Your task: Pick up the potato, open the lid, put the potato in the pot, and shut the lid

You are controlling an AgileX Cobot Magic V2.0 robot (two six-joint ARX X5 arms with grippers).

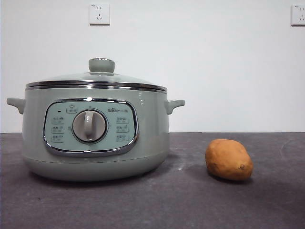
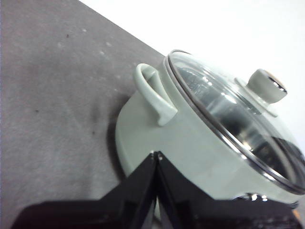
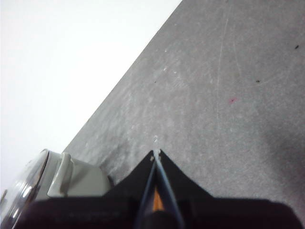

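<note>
While both arms waited out of the front view, the left gripper (image 2: 156, 155) had its two black jaws pressed together at the tips, holding nothing, poised just beside the pot's (image 2: 190, 148) pale green wall below one side handle (image 2: 153, 93). The right gripper (image 3: 156, 153) was likewise closed and empty above the dark table (image 3: 228, 95), with a sliver of orange showing through the slit between its jaws; what that was I could not tell.

From the front, the pot (image 1: 95, 138) stood at about nine o'clock on the table (image 1: 190, 200), its dial (image 1: 89, 126) facing me. The lid (image 1: 97, 78) sat shut on it, knob (image 1: 101, 65) upright. The potato (image 1: 228, 159) lay at about four o'clock, near the pot but apart from it, tapered end toward three o'clock.
</note>
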